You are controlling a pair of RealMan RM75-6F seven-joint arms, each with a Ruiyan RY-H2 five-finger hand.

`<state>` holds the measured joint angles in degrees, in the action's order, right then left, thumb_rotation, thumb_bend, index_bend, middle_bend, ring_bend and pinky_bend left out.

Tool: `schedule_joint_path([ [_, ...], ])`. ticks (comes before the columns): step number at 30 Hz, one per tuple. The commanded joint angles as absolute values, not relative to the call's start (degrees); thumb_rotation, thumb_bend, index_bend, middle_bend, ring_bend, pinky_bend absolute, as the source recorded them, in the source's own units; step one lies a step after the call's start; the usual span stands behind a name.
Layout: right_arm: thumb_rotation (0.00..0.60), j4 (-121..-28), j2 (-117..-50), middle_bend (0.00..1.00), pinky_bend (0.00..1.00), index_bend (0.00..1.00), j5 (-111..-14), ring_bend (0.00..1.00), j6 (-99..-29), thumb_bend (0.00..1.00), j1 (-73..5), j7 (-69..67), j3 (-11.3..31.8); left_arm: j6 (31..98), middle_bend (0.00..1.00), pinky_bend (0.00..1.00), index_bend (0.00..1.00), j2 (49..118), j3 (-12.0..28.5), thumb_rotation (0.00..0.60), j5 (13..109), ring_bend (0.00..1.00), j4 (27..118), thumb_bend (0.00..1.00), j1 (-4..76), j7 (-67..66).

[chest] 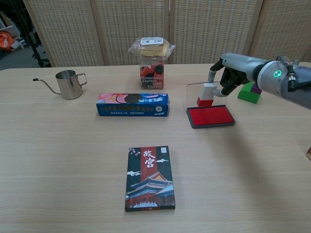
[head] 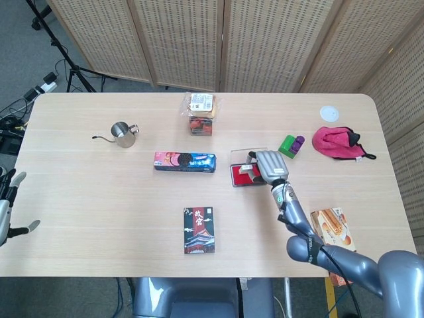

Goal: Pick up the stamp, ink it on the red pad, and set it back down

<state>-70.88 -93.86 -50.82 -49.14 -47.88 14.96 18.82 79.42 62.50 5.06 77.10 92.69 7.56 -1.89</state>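
Observation:
My right hand (chest: 229, 76) (head: 268, 165) holds the white stamp (chest: 207, 93) (head: 246, 168) with its red underside facing down, lifted a little above the red ink pad (chest: 210, 116) (head: 238, 177). The pad lies open on the table with its clear lid (chest: 194, 92) standing behind it. In the head view the hand covers much of the pad. My left hand (head: 6, 211) hangs at the far left table edge, fingers spread and holding nothing.
A blue cookie box (chest: 132, 104) lies left of the pad, a dark red box (chest: 149, 177) in front. A steel kettle (chest: 68, 83), snack packs (chest: 151, 63), a green and purple block (head: 290, 145), pink cloth (head: 339, 143), white lid (head: 329, 112) and orange box (head: 332, 228) stand around.

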Motion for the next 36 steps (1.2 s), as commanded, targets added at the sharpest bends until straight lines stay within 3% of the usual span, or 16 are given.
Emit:
schedule_joint_path([
  [1, 0.6, -74.8, -90.2, 0.94, 1.0, 0.57, -52.1, 1.0, -50.7, 0.62, -46.7, 14.1, 19.5, 79.5, 0.0, 0.0, 0.0, 62.5, 5.0, 0.6, 77.3, 0.0, 92.7, 0.0, 7.5, -1.9],
  [15, 0.6, -74.2, -88.0, 0.94, 1.0, 0.57, -64.2, 1.0, -52.8, 0.62, -39.3, 8.3, 8.3, 80.1, 0.0, 0.0, 0.0, 62.6, 4.5, 0.6, 78.5, 0.0, 93.1, 0.0, 7.4, -2.5],
  [36, 0.6, -69.8, -89.0, 0.94, 1.0, 0.57, -71.6, 1.0, -53.7, 0.6, -36.6, 2.6, 5.7, 80.0, 0.0, 0.0, 0.0, 62.8, 4.2, 0.6, 78.6, 0.0, 93.4, 0.0, 7.4, -3.1],
])
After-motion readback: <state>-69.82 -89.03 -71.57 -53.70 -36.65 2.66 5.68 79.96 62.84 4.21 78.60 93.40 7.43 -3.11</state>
